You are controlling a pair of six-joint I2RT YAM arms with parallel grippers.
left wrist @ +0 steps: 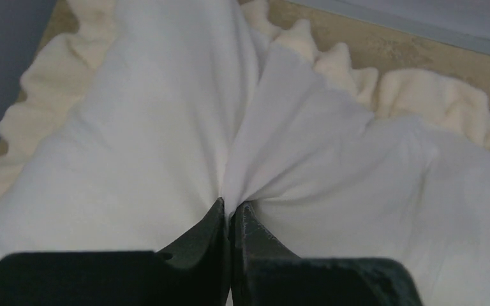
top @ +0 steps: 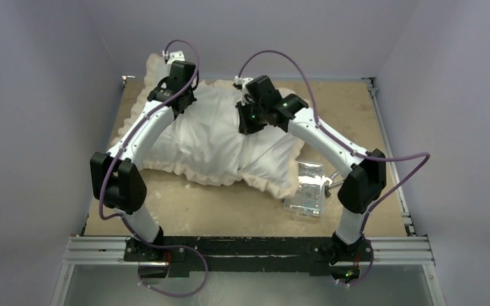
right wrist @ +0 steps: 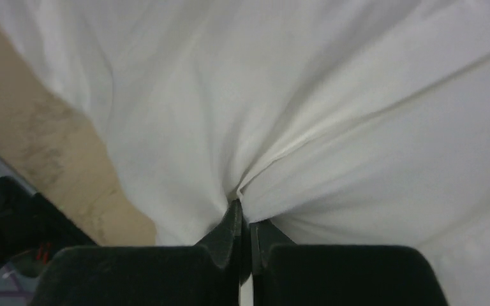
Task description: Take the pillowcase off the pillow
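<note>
The pillowcase (top: 207, 137) lies on the table with its white back up and its cream frill (top: 274, 182) round the edge. It is plump; the pillow is hidden inside it. My left gripper (top: 177, 102) is shut on a pinch of the white back fabric near the far left end, and folds run out from the gripper (left wrist: 231, 207) in the left wrist view, with the frill (left wrist: 415, 95) beyond. My right gripper (top: 245, 120) is shut on white fabric near the middle of the back, pinching a fold with a hem edge at the gripper (right wrist: 245, 213).
A clear plastic box (top: 306, 188) stands on the tan table (top: 351, 108) just right of the pillowcase's near right corner, by the right arm's elbow. Grey walls close in the back and both sides. A metal rail (top: 249, 248) runs along the near edge.
</note>
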